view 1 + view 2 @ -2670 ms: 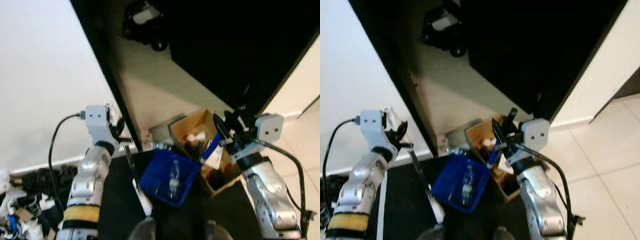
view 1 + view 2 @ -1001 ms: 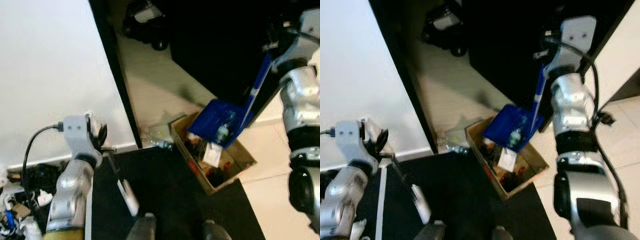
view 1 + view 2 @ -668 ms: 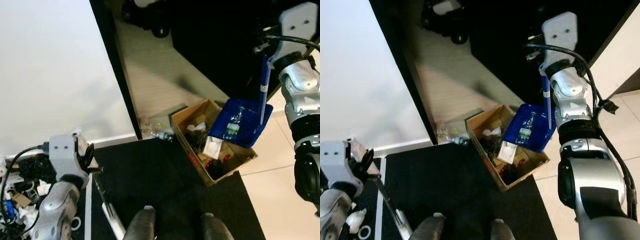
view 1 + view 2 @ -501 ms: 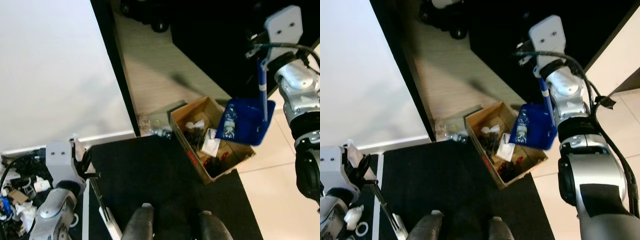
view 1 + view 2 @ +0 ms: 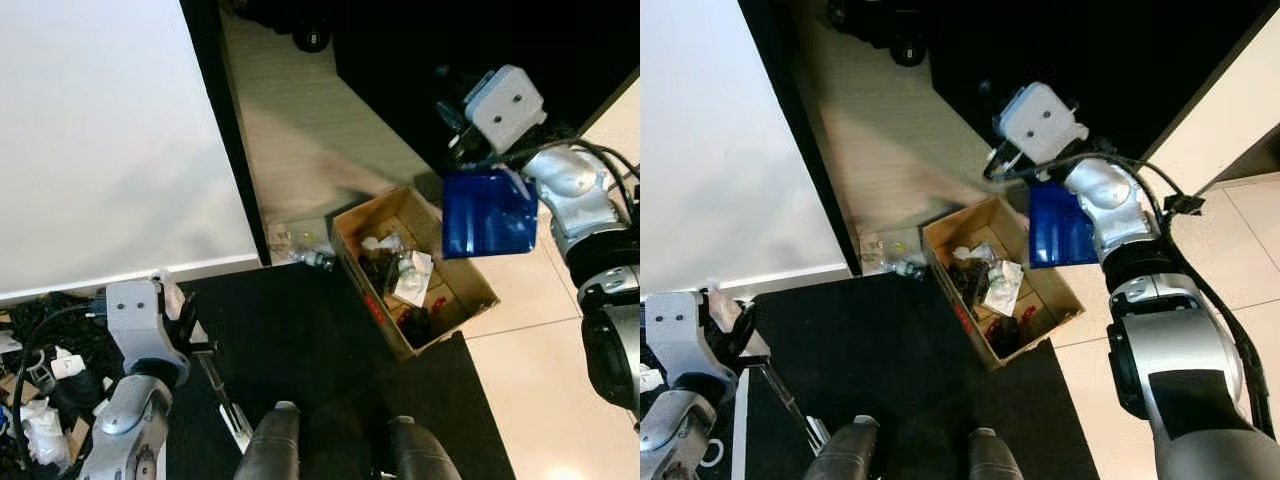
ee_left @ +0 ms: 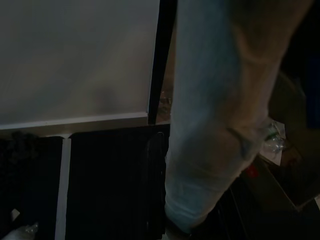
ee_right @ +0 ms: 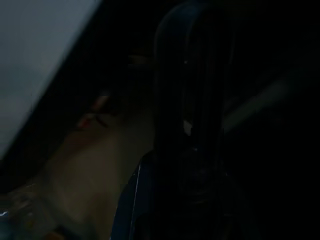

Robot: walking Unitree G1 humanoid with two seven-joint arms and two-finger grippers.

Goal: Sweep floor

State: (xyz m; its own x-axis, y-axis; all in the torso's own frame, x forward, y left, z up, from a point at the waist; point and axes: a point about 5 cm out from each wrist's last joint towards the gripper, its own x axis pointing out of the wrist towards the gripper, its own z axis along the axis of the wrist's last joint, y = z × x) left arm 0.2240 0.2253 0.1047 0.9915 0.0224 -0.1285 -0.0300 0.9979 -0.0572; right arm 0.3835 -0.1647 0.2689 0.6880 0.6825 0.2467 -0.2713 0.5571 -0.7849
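Above the cardboard box [image 5: 415, 280], the right pincer [image 5: 462, 140] grips a tilted blue plastic dustpan [image 5: 488, 213].

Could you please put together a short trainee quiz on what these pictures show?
1. True or false: the blue plastic dustpan is held up off the floor by the robot's right arm.
2. What does the left end effector grip? A: a bottle. B: a thin black-handled brush. C: a cloth.
3. Which container holds the crumpled litter?

Key: 1 true. 2 B. 3 the open brown cardboard box.
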